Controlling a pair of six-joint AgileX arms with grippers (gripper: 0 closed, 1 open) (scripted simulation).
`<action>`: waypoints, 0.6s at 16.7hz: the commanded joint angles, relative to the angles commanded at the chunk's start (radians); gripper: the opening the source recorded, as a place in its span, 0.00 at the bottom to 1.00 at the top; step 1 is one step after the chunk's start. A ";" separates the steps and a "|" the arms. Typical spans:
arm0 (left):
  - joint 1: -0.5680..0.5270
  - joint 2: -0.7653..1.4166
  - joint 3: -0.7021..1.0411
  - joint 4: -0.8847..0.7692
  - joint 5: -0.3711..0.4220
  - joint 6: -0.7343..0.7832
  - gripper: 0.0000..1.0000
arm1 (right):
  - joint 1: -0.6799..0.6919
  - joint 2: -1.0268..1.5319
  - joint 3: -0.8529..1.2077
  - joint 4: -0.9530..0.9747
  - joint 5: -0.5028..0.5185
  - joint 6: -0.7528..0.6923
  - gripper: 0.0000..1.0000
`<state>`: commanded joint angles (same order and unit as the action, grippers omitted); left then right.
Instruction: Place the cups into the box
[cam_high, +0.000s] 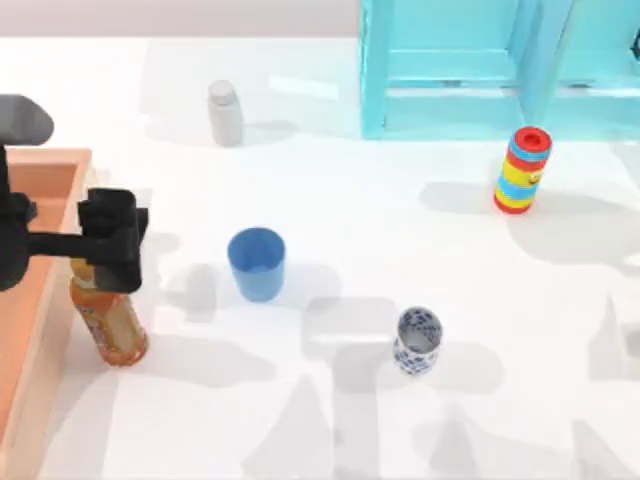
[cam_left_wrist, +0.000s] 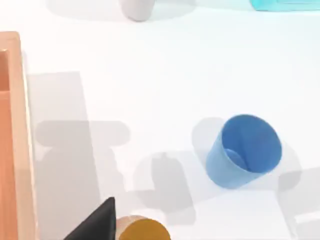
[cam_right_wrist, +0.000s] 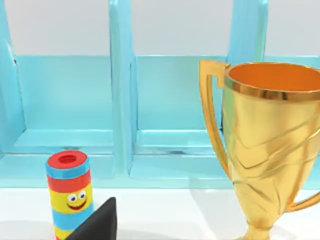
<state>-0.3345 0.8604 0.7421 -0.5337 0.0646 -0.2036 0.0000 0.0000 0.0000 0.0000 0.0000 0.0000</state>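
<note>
The plain blue cup (cam_high: 256, 263) stands upright, mouth up, left of the table's middle; it is also in the left wrist view (cam_left_wrist: 244, 151). The white cup with a blue floral pattern (cam_high: 417, 341) stands upright nearer the front, to the blue cup's right. The orange-brown box (cam_high: 38, 300) lies at the table's left edge, and its light rim (cam_left_wrist: 23, 130) runs down the left wrist view. My left gripper (cam_high: 122, 243) hovers beside the box's right rim, left of the blue cup and apart from it, holding nothing. My right gripper (cam_right_wrist: 97, 225) faces the turquoise shelf.
An orange drink bottle (cam_high: 108, 322) stands right under my left gripper, next to the box. A grey-white bottle (cam_high: 225, 112) is at the back. The striped cylinder (cam_high: 522, 170) stands before the turquoise shelf (cam_high: 470, 70). A gold trophy (cam_right_wrist: 270, 145) is close to my right gripper.
</note>
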 joint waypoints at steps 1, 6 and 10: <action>-0.034 0.108 0.088 -0.070 0.001 -0.023 1.00 | 0.000 0.000 0.000 0.000 0.000 0.000 1.00; -0.174 0.638 0.523 -0.428 -0.011 -0.140 1.00 | 0.000 0.000 0.000 0.000 0.000 0.000 1.00; -0.231 0.996 0.839 -0.668 -0.033 -0.230 1.00 | 0.000 0.000 0.000 0.000 0.000 0.000 1.00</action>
<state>-0.5657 1.8559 1.5809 -1.2013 0.0312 -0.4334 0.0000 0.0000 0.0000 0.0000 0.0000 0.0000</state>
